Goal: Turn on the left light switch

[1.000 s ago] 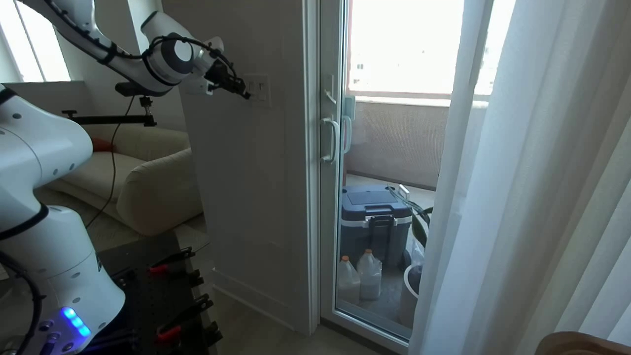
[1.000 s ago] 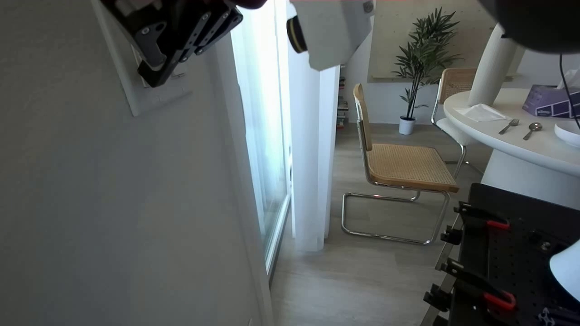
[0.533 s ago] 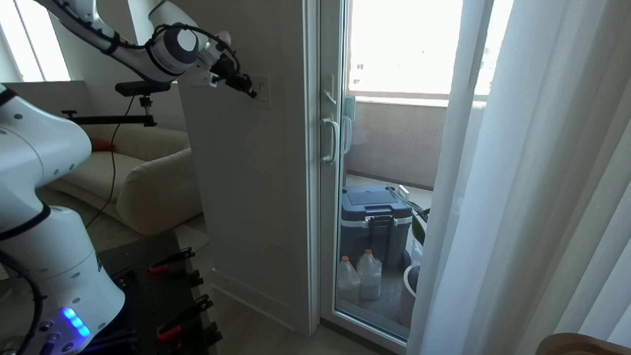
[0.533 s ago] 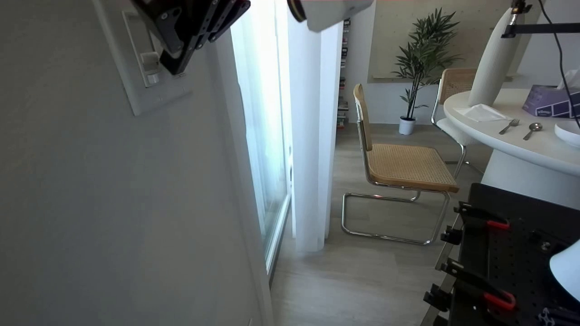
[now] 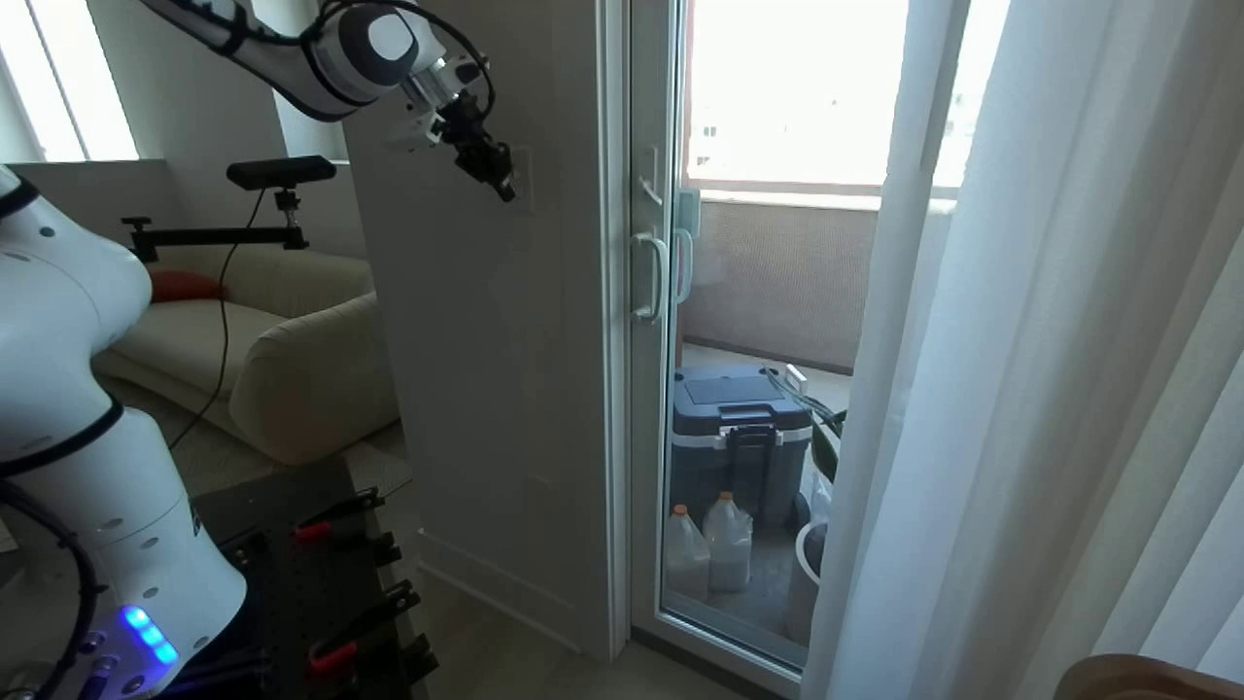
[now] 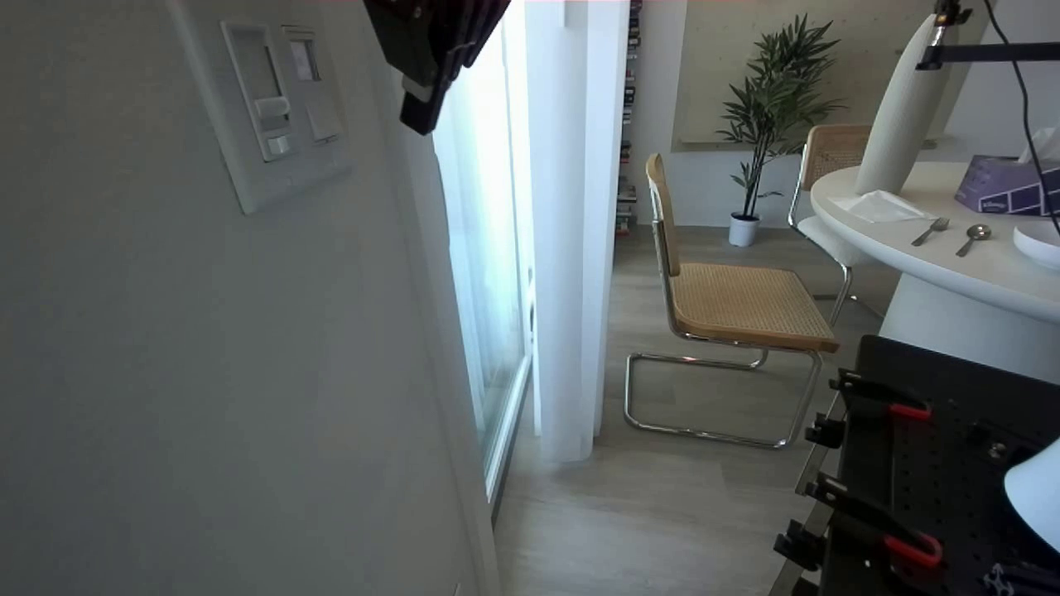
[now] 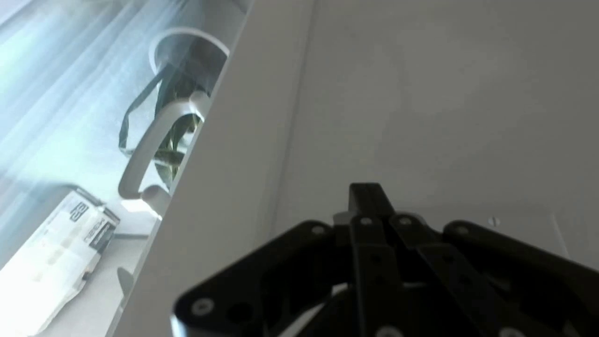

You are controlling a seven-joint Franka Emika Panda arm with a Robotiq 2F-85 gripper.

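One left light switch (image 6: pixel 263 93), jaws together nearby, box (image 6: pixel 998 185) — "Kleenex"

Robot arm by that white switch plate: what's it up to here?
A robot arm has its jaws near a white wall plate with two switches. The jaws are shut on nothing, and in an exterior view they stand apart from the plate. The job is to turn on the left light switch; these views don't settle whether it is on.
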